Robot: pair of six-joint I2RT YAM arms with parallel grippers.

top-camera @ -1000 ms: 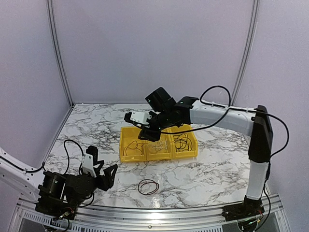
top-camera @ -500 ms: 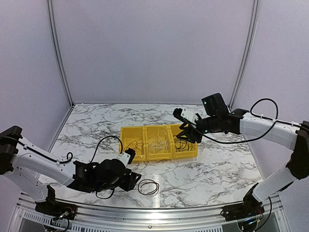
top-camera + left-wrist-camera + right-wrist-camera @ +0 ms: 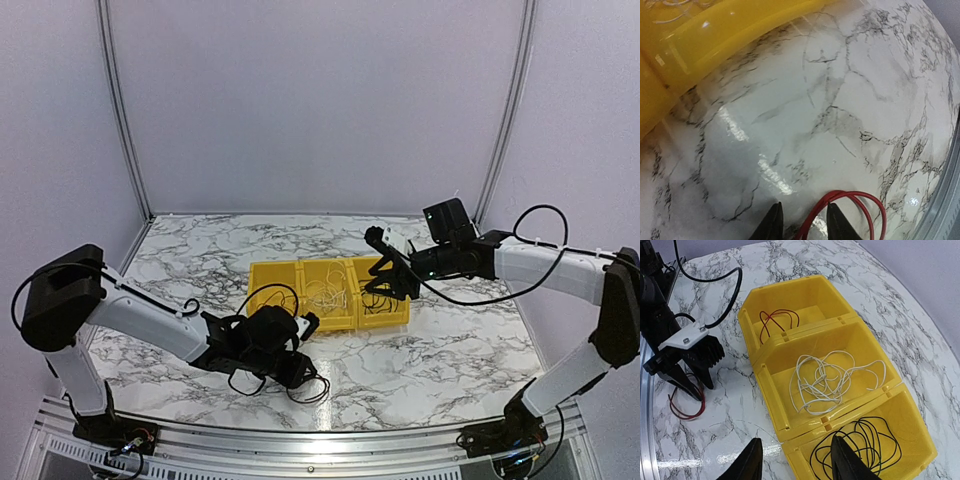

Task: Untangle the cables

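Overhead, found left gripper low at a red cable just before the yellow bin. From left wrist, saw jaws apart astride it; judged centring before pinching wise. From right wrist, saw right gripper agape, empty, over the bin.

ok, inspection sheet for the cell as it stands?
surface: marble table, glossy, with glare spots.
job's things: yellow bin with three compartments holding red wires, white wires and black wires; red loop on the table, outside the bin.
clutter: nothing seen.
grippers: left gripper down at the red loop, jaws apart with the wire between them; right gripper open and empty above the bin's black-wire end.
cables: arm cables, slack black loops on both arms.
surroundings: pale walls; metal rail at the near edge.
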